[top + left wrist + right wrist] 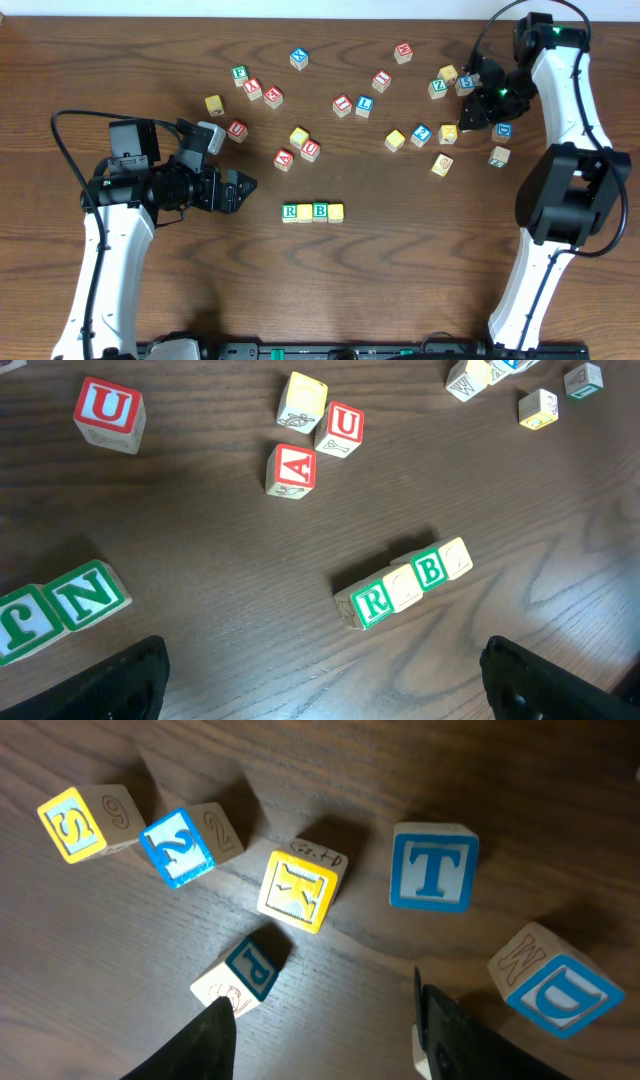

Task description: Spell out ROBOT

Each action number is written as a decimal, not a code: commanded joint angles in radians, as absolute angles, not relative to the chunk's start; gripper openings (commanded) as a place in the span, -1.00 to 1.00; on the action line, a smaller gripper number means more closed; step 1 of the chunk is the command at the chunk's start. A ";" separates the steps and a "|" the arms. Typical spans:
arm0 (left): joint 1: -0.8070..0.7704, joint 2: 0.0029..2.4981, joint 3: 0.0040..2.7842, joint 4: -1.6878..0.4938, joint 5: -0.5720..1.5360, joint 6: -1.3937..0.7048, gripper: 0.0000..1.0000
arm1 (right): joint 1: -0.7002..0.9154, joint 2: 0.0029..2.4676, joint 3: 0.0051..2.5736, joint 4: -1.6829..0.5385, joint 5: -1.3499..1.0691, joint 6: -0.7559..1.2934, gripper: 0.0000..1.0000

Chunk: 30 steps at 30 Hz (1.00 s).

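A row of blocks [312, 211] lies at the table's middle front: green R [373, 603], a pale yellow block [405, 587], green B [430, 570], another pale yellow block [457, 557]. My left gripper [245, 186] is open and empty, left of the row and apart from it; in the left wrist view its fingers [320, 690] frame bare wood below the R. My right gripper [468, 117] is open and empty among the far-right blocks. In the right wrist view its fingers [325, 1030] sit below a blue T block [433, 867], with a small blue P block [245, 975] by the left finger.
Loose letter blocks are scattered across the far half of the table [400, 250]. A red A [291, 468] and two red U blocks [343, 425] [108, 410] lie behind the row. Green N [90, 595] lies near my left gripper. Yellow S [75, 823], blue 2 [178, 847], blue D [560, 990].
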State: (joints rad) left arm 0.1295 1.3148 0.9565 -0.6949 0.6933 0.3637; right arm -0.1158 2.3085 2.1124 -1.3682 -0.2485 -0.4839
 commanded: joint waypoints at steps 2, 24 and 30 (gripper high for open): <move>0.134 1.309 0.966 -0.695 0.695 0.373 0.96 | -0.105 2.304 2.129 -1.357 -0.234 -0.554 0.04; 0.134 1.309 0.966 -0.695 0.695 0.373 0.95 | -0.106 2.310 2.122 -1.244 -0.210 -0.520 0.10; 0.134 1.309 0.966 -0.695 0.695 0.373 0.96 | -0.106 2.312 2.101 -1.235 -0.208 -0.517 0.11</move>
State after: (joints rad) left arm 0.1295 1.3148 0.9565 -0.6949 0.6933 0.3637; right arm -0.1127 2.3085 2.1113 -1.2388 -0.2111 -0.5301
